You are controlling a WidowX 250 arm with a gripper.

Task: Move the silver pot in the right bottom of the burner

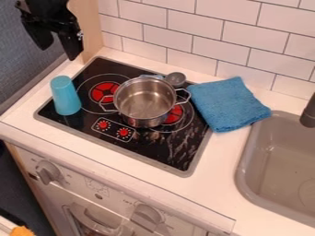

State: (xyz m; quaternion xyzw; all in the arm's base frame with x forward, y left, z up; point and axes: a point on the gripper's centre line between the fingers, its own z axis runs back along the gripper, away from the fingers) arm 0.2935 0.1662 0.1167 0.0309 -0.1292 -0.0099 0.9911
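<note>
High in the upper left hangs my black gripper point(58, 49), open, its two fingers apart with nothing between them. It is above and to the left of the silver pot point(142, 120), well away from it. The pot stands upright near the middle of the black stove top point(78, 125), its two wire handles pointing left and right. It partly covers the right red burner point(175, 115), while the left red burner point(103, 91) shows beside it.
A blue cup point(65, 96) stands upside down at the stove's left edge. A small grey round utensil point(176, 79) lies behind the pot. To the right are a folded blue cloth point(229, 105) and a grey sink point(246, 177). A tiled wall point(184, 27) rises behind.
</note>
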